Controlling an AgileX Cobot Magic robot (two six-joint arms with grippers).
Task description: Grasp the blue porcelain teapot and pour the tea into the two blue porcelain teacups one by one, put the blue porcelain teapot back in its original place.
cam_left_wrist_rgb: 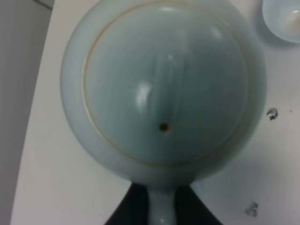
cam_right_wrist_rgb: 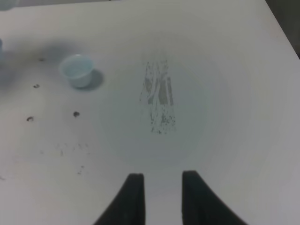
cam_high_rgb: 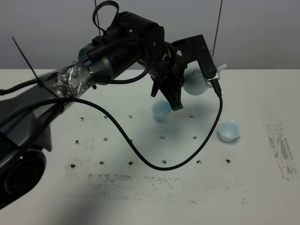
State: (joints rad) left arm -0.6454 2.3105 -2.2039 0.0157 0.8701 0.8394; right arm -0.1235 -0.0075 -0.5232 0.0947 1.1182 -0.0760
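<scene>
The blue porcelain teapot [cam_high_rgb: 194, 84] is at the back of the white table, right of centre, with its spout pointing to the far right. My left gripper [cam_high_rgb: 212, 80] reaches across the middle and is shut on its loop handle. In the left wrist view the lidded teapot [cam_left_wrist_rgb: 164, 84] fills the frame, and the handle runs down between the dark fingers [cam_left_wrist_rgb: 129, 213] of the left gripper [cam_left_wrist_rgb: 161, 199]. One teacup [cam_high_rgb: 162, 110] stands just in front of the arm; the other teacup [cam_high_rgb: 228, 130] is nearer, to the right. My right gripper [cam_right_wrist_rgb: 161, 180] hovers over bare table, its fingers slightly parted around nothing.
A black cable [cam_high_rgb: 140, 157] from the left arm loops low over the table [cam_high_rgb: 140, 201] between the two cups. Dark scuff marks [cam_high_rgb: 281, 150] lie at the right. The right wrist view shows a teacup [cam_right_wrist_rgb: 76, 70] and a scuff patch [cam_right_wrist_rgb: 159, 101].
</scene>
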